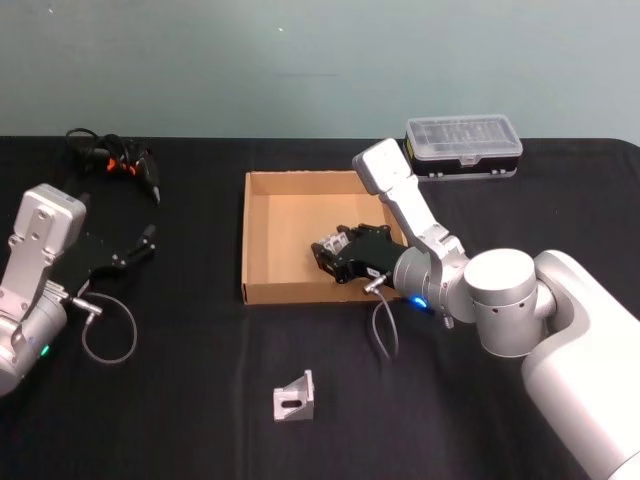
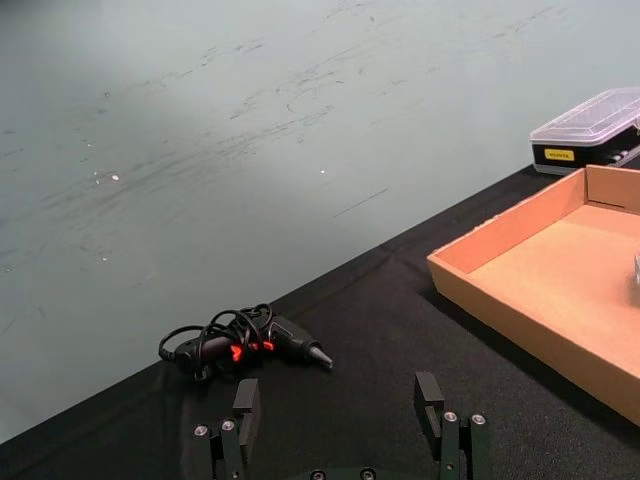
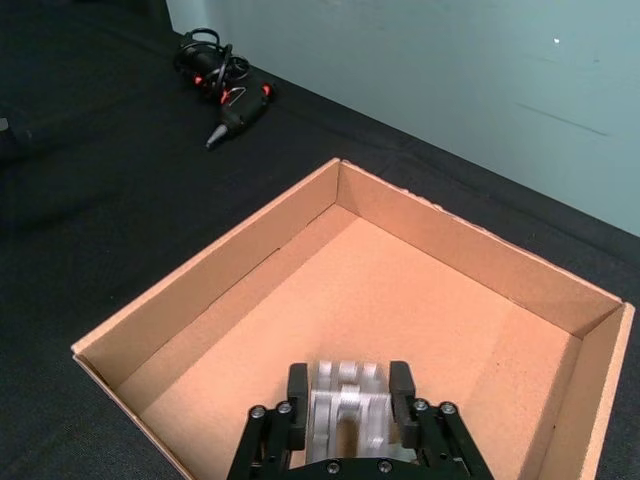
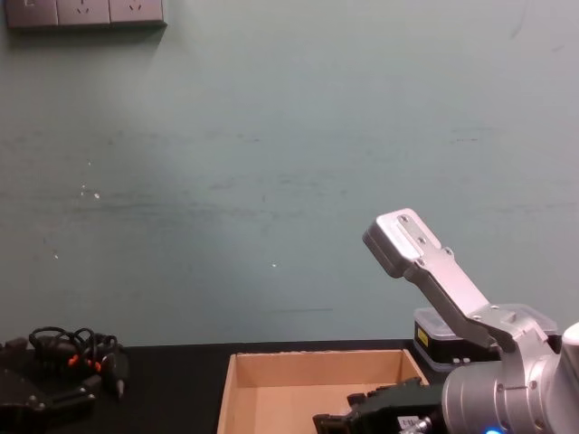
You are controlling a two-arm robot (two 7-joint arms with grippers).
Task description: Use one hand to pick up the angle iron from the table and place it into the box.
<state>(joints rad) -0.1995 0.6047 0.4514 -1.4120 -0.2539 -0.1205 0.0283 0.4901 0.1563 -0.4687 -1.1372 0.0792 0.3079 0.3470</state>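
Two angle irons: a held angle iron (image 3: 345,408) sat between my fingers, and a loose angle iron (image 1: 295,397) lay on the table (image 1: 180,400).
Right claw: my right claw (image 1: 328,252) was starting to open on the held angle iron, a finger still on either side of it with only the piece's width between the fingers.
Held piece's place: inside the outline of the box (image 1: 300,292), over the near half of its floor and a little right of the middle. I could not tell whether it touched the cardboard or hung just above it.
Direction that mattered: the box floor lay straight beneath the claw, the near wall close by and open floor ahead and to my left. By my judgement the move under way was a plain release, with no sideways travel needed.
Lie of the piece: it spanned the gap across my fingers. I could not make out its long axis.
Loose angle iron: on my side of the box's near wall and apart from it, resting with a slotted face showing. It was nearer my right claw than my left.
Left claw: my left claw (image 2: 337,400) was parked over the table well left of the box, fingers spread wide and holding nothing.
Bystanders: a plastic case (image 1: 463,145) beyond the box's far right corner, and a corded tool (image 1: 115,160) at the table's far left.
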